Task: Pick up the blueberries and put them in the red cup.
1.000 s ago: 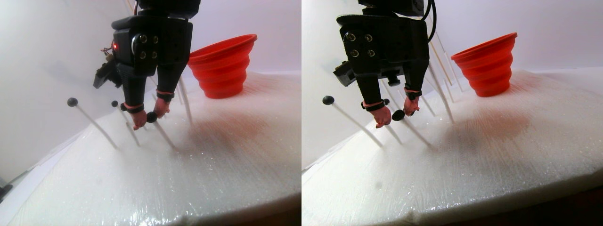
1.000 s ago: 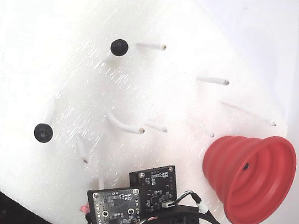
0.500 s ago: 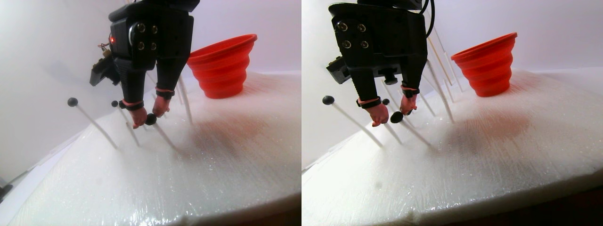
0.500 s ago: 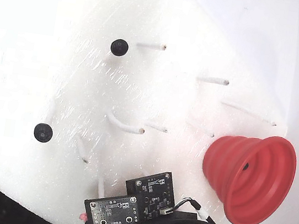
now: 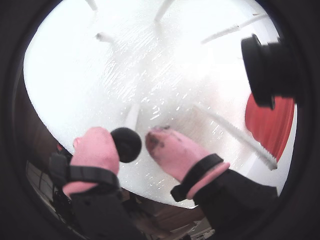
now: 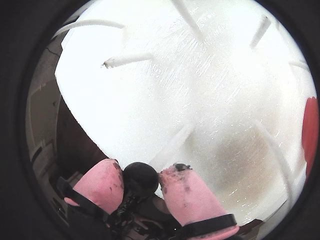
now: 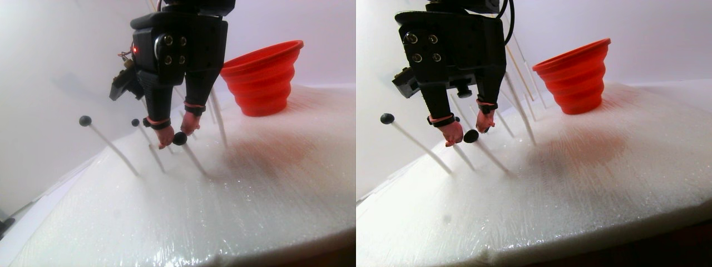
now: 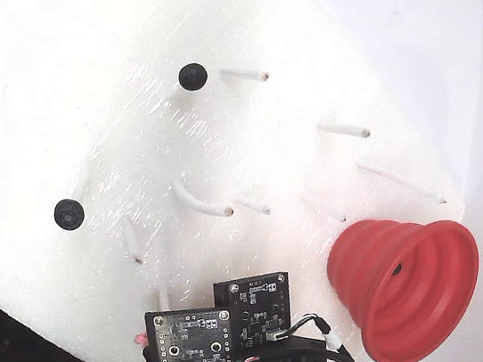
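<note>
the blueberries: 1 (image 5: 126,144) sits between the pink fingertips (image 5: 95,147) of the gripper (image 5: 134,145), atop a white peg (image 7: 193,158). the spread tips flank it, the left one touching, not pinching. 2 more (image 8: 192,76) (image 8: 68,213) stand on pegs away from the gripper, and the red cup (image 7: 262,76) stands behind it on the white foam (image 7: 267,194).

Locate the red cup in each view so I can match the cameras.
A wrist view: red cup at right edge, partly behind a black part.
Another wrist view: red sliver at far right edge.
Stereo pair view: upright behind the gripper, upper centre-right of each half.
Fixed view: lower right, mouth facing right.
Shared landmark: blueberry between the pink fingertips; hidden in the fixed view.
</note>
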`<state>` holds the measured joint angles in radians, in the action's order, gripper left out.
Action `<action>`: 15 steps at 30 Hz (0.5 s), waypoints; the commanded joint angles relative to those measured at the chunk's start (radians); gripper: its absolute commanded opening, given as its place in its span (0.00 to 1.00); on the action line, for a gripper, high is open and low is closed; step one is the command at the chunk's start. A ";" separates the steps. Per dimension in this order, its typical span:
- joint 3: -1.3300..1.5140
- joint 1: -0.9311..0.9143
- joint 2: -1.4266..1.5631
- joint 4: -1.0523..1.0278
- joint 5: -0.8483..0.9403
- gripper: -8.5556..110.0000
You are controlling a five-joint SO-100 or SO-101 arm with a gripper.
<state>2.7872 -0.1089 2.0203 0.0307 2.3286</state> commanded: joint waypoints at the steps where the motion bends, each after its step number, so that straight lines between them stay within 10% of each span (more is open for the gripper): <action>1: 0.008 0.011 0.002 0.006 0.000 0.19; 15: 0.014 0.014 -0.020 0.006 -0.014 0.19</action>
<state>2.7872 -0.1089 1.9988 0.0307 2.3286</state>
